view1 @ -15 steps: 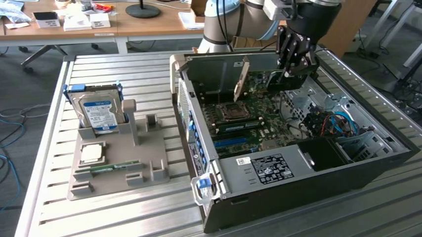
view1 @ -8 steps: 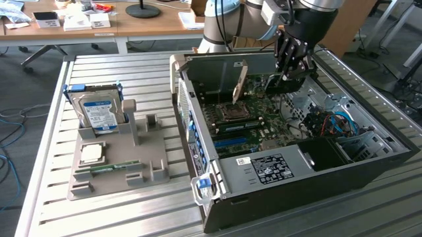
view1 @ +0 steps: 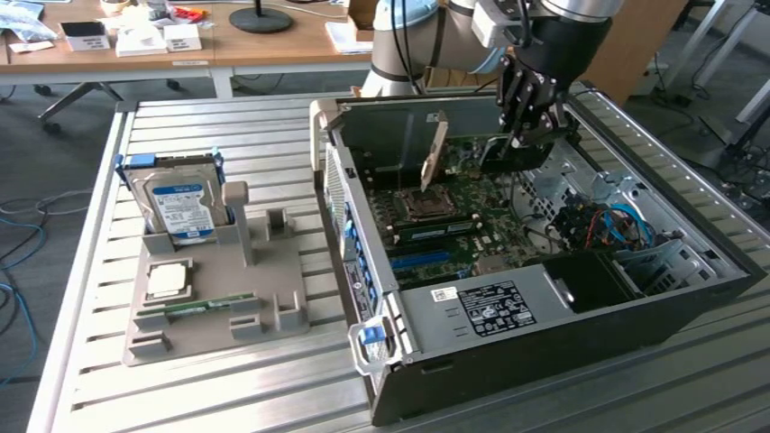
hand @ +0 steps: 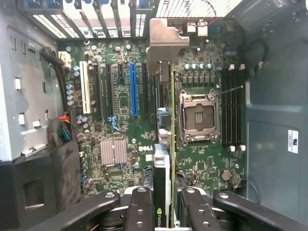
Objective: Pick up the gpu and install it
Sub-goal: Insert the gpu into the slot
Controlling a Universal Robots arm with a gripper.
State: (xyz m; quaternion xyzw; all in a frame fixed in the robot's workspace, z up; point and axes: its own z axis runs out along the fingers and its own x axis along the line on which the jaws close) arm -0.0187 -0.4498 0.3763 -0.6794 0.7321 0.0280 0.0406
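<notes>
The gripper [hand: 166,204] has its jaws clamped on the gpu [hand: 163,163], one on each flat face, at the end opposite to the silver bracket [hand: 166,43].

I judge the card to be stiff and rather light, but fragile. The board carries many small parts and the cooler should not be pressed. A hold across the two faces near one end, as here, seems the safe one, and the metal may be a little slippery.

Seen edge-on, the gpu is a thin green line with a black cooler on one face and a bent silver bracket at its end.

It hangs inside the open computer case [view1: 673,298], edge towards the motherboard [hand: 120,120], between the expansion slots and the CPU socket [hand: 198,118]. I cannot tell if it touches a slot. In the exterior view it is at about three o'clock from the hard drive [view1: 180,203] on the table [view1: 180,397].
</notes>
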